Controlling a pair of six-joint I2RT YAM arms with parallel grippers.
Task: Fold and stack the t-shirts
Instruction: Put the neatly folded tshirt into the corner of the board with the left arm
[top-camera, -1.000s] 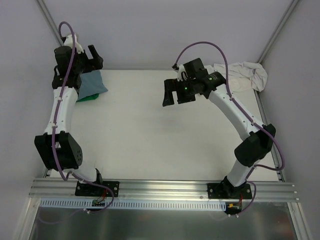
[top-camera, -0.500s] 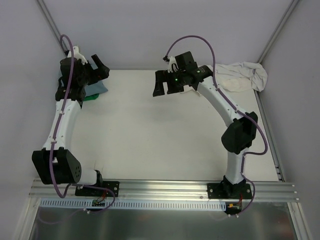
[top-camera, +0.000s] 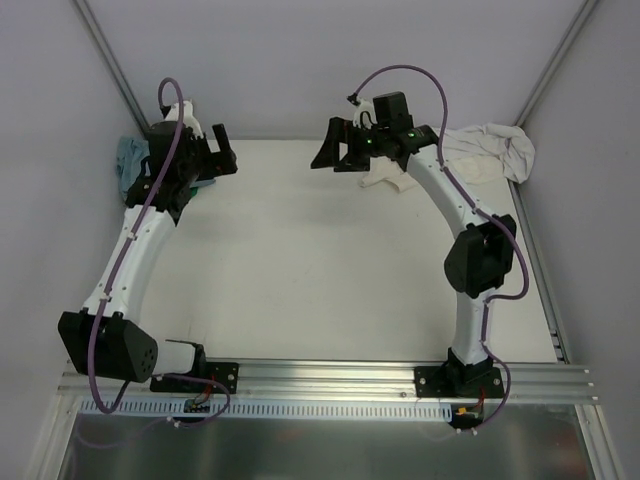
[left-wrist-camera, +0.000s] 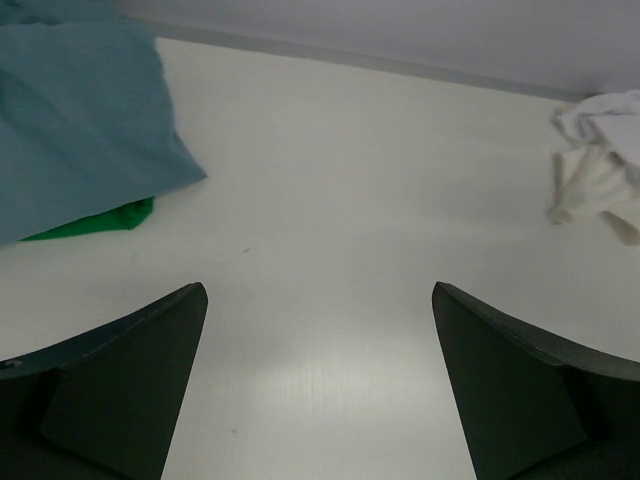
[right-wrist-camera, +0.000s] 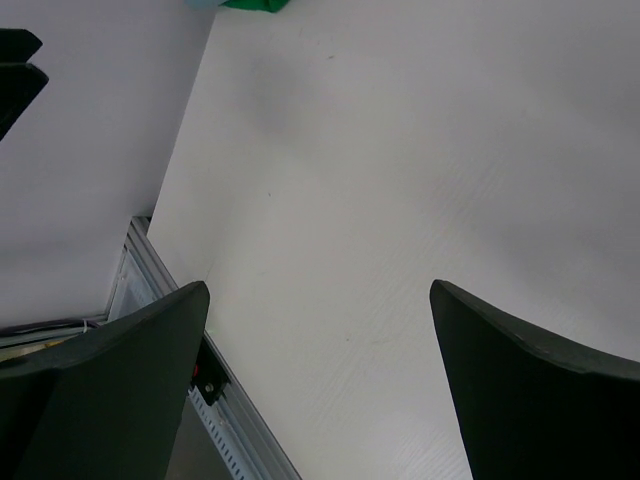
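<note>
**A:** Where are the shirts lying?

**B:** The blue shirt (left-wrist-camera: 80, 120) sits in the far left corner of the table (top-camera: 300, 270), laid over the green shirt (left-wrist-camera: 97, 219), which only shows as a sliver under its edge. The cream shirt (top-camera: 492, 150) is a crumpled heap in the far right corner, with one flap trailing along the far edge under the right arm.

**A:** And the grippers?

**B:** The left gripper (left-wrist-camera: 315, 390) is spread wide and empty, close to the blue shirt. The right gripper (right-wrist-camera: 315, 390) is just as wide, holding nothing, up over the far edge near the middle.

**A:** How would the cream one handle?

**B:** I'd say light, limp and floppy. It will sag and bunch from wherever it's pinched, and it won't slip much. I'd take it by a hem or a shoulder seam, one gripper on each side, so that it hangs flat. In that heap I can't tell which fold is which.

**A:** Anything in the way?

**B:** The middle of the table is bare. The walls stand close behind both corners, and the right arm overhangs the trailing flap.
</note>
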